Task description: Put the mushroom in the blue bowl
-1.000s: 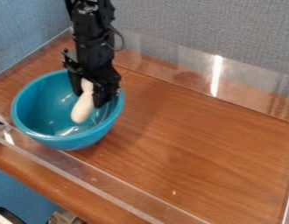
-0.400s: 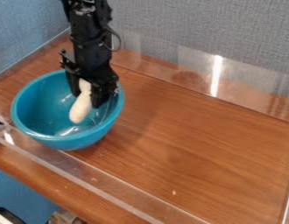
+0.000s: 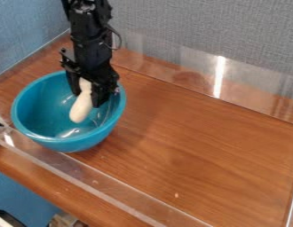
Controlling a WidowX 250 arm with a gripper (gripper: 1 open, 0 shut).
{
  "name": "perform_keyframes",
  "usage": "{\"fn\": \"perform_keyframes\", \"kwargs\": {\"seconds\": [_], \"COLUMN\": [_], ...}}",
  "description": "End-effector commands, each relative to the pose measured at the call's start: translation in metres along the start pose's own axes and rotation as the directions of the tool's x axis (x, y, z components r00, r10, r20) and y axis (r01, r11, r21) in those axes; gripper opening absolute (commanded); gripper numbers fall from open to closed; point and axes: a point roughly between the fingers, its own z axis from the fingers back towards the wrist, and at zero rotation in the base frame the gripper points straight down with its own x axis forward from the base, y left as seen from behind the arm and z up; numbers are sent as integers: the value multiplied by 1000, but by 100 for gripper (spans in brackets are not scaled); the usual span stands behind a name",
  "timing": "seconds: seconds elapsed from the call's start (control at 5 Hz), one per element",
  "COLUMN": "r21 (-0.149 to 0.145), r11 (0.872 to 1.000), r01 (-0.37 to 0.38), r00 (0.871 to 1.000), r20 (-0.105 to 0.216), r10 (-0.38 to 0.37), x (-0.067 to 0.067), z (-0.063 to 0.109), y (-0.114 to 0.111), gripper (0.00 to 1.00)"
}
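Camera view, nearest first: at the lower left corner lies a dark object [image 3: 7, 219], partly cut off by the frame, with a small brownish thing [image 3: 66, 220] just beside it and a blue surface [image 3: 25, 199] behind. Along the near side of the wooden table [image 3: 196, 151] runs a clear strip [image 3: 96, 183], its left part passing close in front of the bowl. These look the same as one second ago.

Beyond the strip, the blue bowl [image 3: 34, 133] sits upright on the table at the left, unmoved since the earlier frame. The mushroom [image 3: 80, 105] is within the outline of its opening, pale and tilted, its upper end between the fingers of the black gripper [image 3: 87, 89]. The gripper is closed on it, pinching that end while the lower part hangs down. Whether the mushroom touches the bowl's inside cannot be told. Gripper and mushroom have shifted slightly to the image's left together.

The gripper and its arm stand in front of the bowl's far rim, hiding part of it. Farther back, another clear strip [image 3: 249, 89] edges the table, with a bright glare on it, and grey and blue walls [image 3: 209, 31] rise behind.
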Motion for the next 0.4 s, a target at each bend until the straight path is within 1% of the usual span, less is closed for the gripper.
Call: {"fn": "perform_keyframes", "kwargs": {"seconds": [0.0, 0.2], "r21": [19, 20], "r11": [1000, 1000], "r01": [-18, -19], "r00": [999, 998], "r20": [51, 64], "r10": [17, 18], "x": [9, 7], "z": [12, 18], "y": [9, 9], "gripper": [0, 0]}}
